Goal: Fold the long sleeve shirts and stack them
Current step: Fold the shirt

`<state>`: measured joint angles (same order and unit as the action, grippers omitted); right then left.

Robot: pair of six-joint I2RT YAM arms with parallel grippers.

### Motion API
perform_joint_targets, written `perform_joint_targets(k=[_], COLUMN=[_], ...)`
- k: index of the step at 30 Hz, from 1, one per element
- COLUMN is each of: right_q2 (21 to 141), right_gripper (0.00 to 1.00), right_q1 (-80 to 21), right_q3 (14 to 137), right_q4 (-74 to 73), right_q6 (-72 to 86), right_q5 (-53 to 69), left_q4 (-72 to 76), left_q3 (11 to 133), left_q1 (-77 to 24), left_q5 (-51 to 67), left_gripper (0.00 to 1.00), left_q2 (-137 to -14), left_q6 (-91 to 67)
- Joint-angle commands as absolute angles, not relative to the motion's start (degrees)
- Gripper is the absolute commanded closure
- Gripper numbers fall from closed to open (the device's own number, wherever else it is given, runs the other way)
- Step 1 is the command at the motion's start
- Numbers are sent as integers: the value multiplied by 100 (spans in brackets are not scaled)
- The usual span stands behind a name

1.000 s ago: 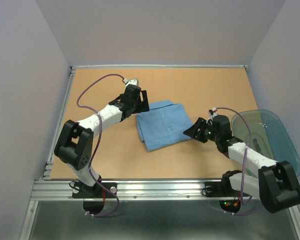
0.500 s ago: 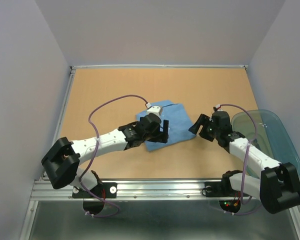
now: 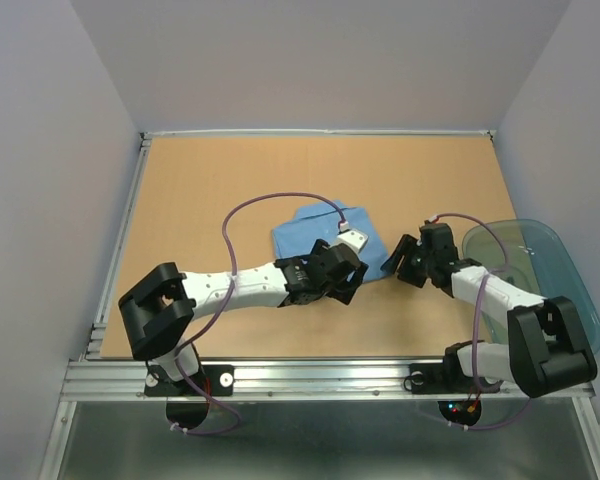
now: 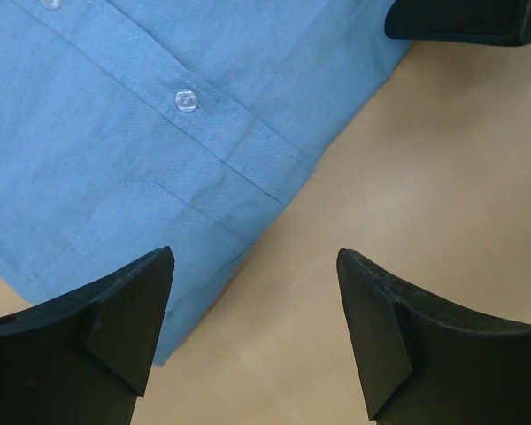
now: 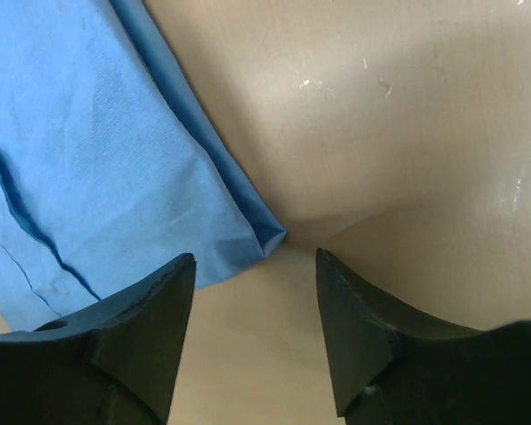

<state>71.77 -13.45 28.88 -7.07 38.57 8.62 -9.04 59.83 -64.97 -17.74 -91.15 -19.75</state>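
Shirt: you have one light blue long sleeve shirt [image 3: 315, 232] lying folded into a rough rectangle, flat on the tan table [image 3: 210, 190], a little right of the middle.
Shirt detail: your left wrist view shows the button placket, with one clear button [image 4: 187, 100] and a stitched hem at the near right corner of the cloth [image 4: 115, 133].
Left gripper: your left gripper [image 3: 348, 277] hangs over the shirt's near right edge. Its jaws stand wide apart with nothing between them. In its own view [image 4: 254, 258] one finger [image 4: 115, 310] is over the cloth and the other over bare table.
Right gripper: your right gripper [image 3: 398, 258] sits just beside the shirt's right edge, jaws parted and holding nothing. In its own view [image 5: 255, 257] a folded corner of the shirt [image 5: 88, 150] points toward the gap between its fingers; you cannot tell whether they touch it.
Grippers together: the two are near each other at the shirt's right corner. A black finger, probably the right gripper's, shows at the top edge of your left wrist view.
Tub: a translucent teal plastic tub [image 3: 580, 300] stands at the table's right edge, well apart from the shirt.
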Motion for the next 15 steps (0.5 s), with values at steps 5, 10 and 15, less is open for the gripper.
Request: perform_joint_targets(k=[5,10,15], right_q2=[7699,7586,7005], right_gripper=[55,77,98], right_q1=[-1318,-1318,-1310], right_q3=[3059,3059,3076], right_q4=[-54,-53,-53], right_q6=[3727,3718,3946], right_q5=[1485,1854,2126], left_q4=[-396,456,1063], left_q3=[6187,5889,5722], left_q1=[-6952,-7084,-7128], left_q5=[-2697,-2786,-2918], left_gripper=[12,12,11], left_q2=[-9544,-9563,-9597], left_q6=[-713,-98,578])
